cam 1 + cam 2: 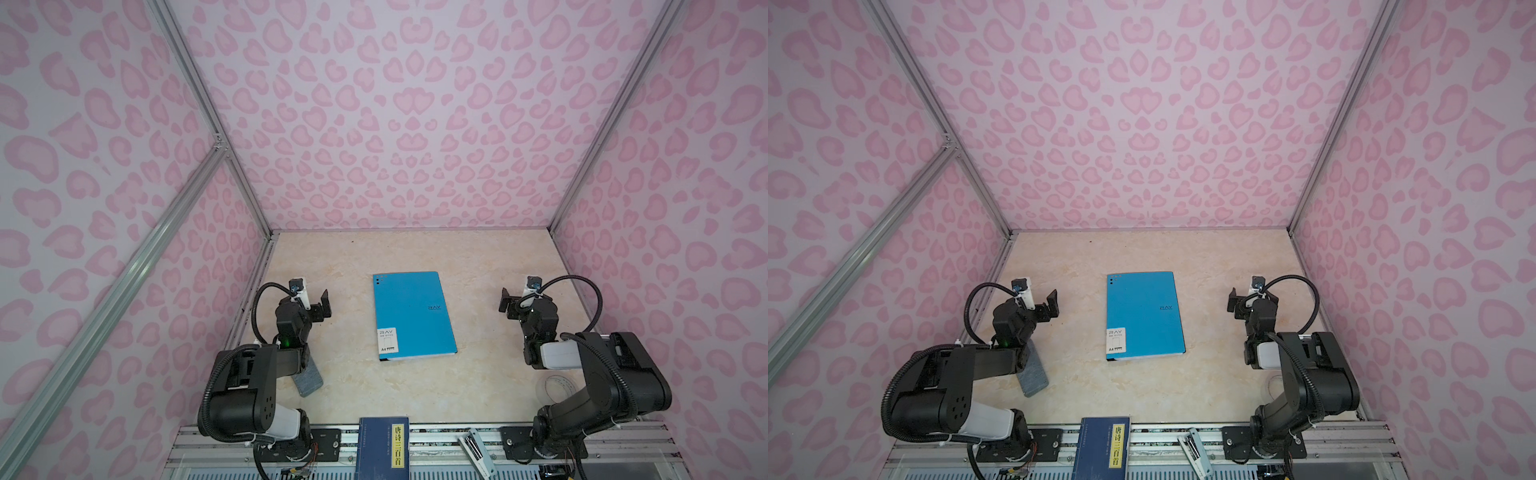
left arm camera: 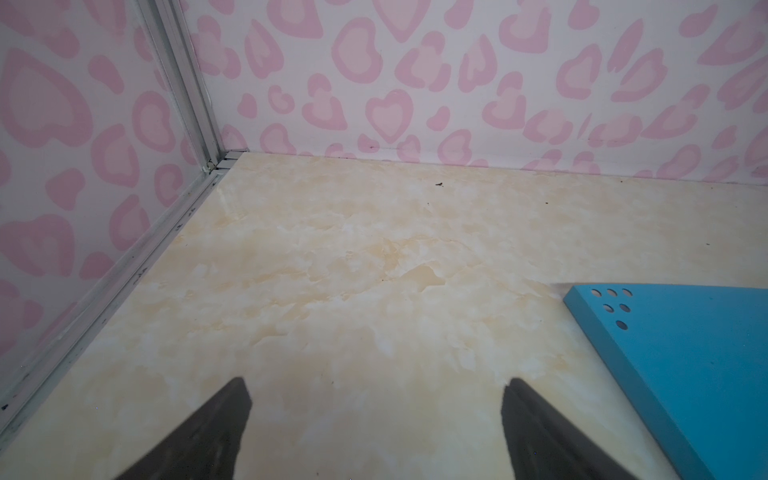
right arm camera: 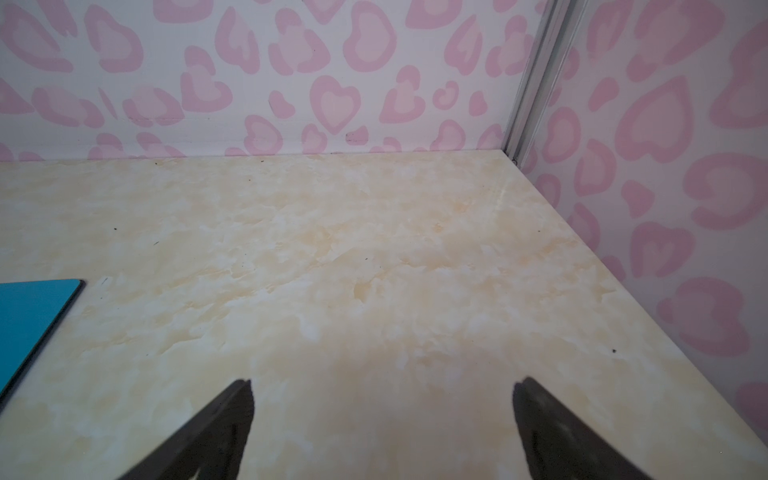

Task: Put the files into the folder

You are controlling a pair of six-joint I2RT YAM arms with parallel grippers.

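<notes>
At the near edge, a dark blue book with a yellow label strip lies across the rail. Beside it to the right is a pale stapler-like tool. Just beyond, a grey pad sits partly under the left arm.

The folder lies flat and closed in the middle of the table, blue cover up and white label at its near left corner. It is well apart from both arms.

No files show as loose sheets in any view. A thin pale line runs along the folder's near edge, and I cannot tell whether it is paper. With the cover shut and nothing loose on the table, the filing step looks done — the sheets are probably inside.

The left gripper hangs left of the folder and the right gripper right of it. Both have their jaws spread wide and hold nothing. The wrist views confirm this, with only bare table between the fingertips of the left gripper and of the right gripper.

If the sheets are not in fact inside, the next move calls for lifting the cover at its right long edge, which I take to be the free one, since the cover lies thin and flush on the table.

There is bare table on either side of the folder and a broad bare stretch beyond it, up to the pink walls that close the left, right and far sides.
</notes>
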